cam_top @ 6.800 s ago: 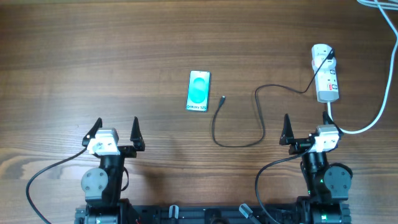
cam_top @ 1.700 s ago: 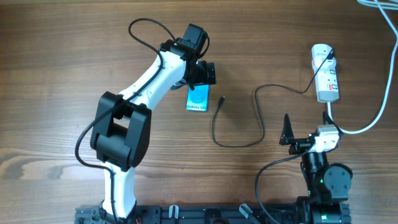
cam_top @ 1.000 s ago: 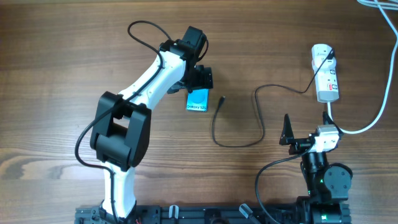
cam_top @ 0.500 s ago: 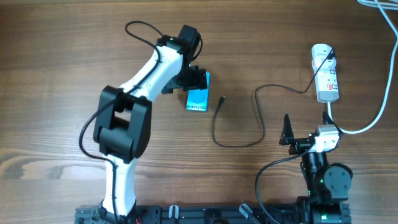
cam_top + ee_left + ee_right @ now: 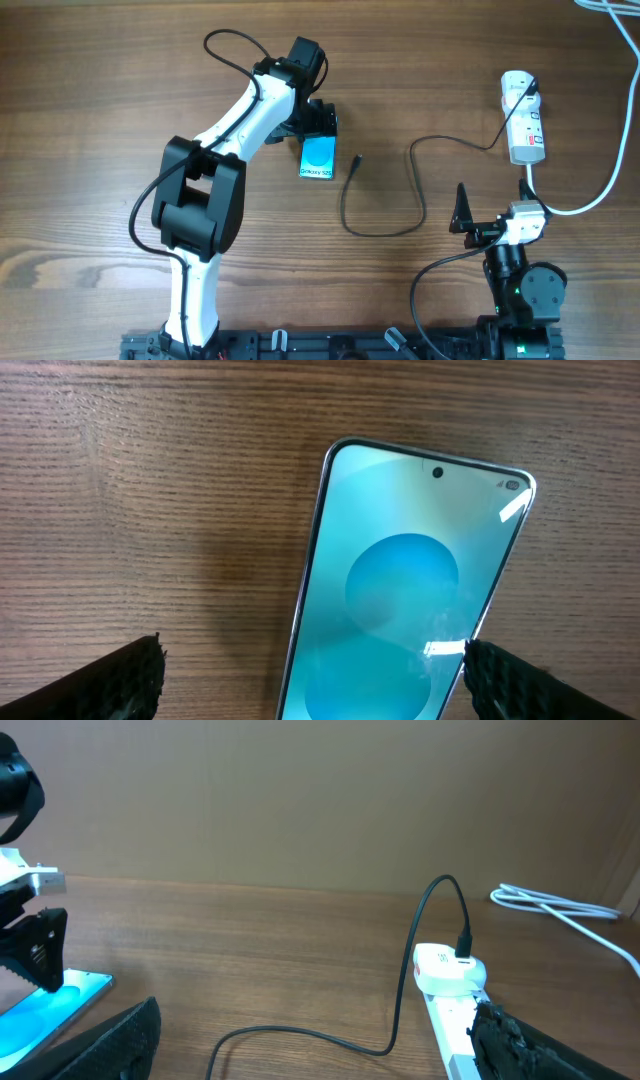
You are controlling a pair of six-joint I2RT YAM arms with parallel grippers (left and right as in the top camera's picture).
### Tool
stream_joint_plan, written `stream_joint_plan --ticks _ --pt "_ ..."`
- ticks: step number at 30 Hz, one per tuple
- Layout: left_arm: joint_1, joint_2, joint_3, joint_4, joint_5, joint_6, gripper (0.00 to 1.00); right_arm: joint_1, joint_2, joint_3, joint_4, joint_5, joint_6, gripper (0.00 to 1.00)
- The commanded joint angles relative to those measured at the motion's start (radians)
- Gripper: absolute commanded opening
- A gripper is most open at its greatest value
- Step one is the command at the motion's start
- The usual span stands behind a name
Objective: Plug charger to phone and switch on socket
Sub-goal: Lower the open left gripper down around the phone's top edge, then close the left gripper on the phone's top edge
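Note:
The phone (image 5: 318, 160) lies flat mid-table with its cyan screen up; it fills part of the left wrist view (image 5: 400, 590). My left gripper (image 5: 317, 124) is open over the phone's far end, and its fingertips (image 5: 112, 678) stand either side of the phone (image 5: 315, 685), the right one close to the phone's edge. The charger, a thin black cable (image 5: 420, 190), runs from its plug in the socket (image 5: 523, 122) in a loop to a loose tip (image 5: 358, 160) right of the phone. My right gripper (image 5: 495, 212) is open and empty at the near right, and it faces the socket (image 5: 448, 970).
A thick white cord (image 5: 610, 180) curves from the socket along the table's right edge. In the right wrist view the black cable (image 5: 425, 950) crosses the wood and the left gripper's finger (image 5: 35, 945) stands over the phone (image 5: 40, 1015).
My left arm has reached out from rest to the phone and has shifted a little over its far end in the last second. The phone, cable and right arm have not moved.

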Motion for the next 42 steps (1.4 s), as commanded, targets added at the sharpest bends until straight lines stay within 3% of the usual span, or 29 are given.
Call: stream_joint_plan --ticks 1,42 --pt "-0.007 0.003 0.010 -0.002 0.008 0.008 1.00 0.000 -0.008 -0.001 0.002 0.009 -0.006 0.99" --pt "-0.062 0.069 0.010 0.026 -0.023 0.005 1.00 0.000 -0.008 -0.001 0.002 0.009 -0.005 1.00"
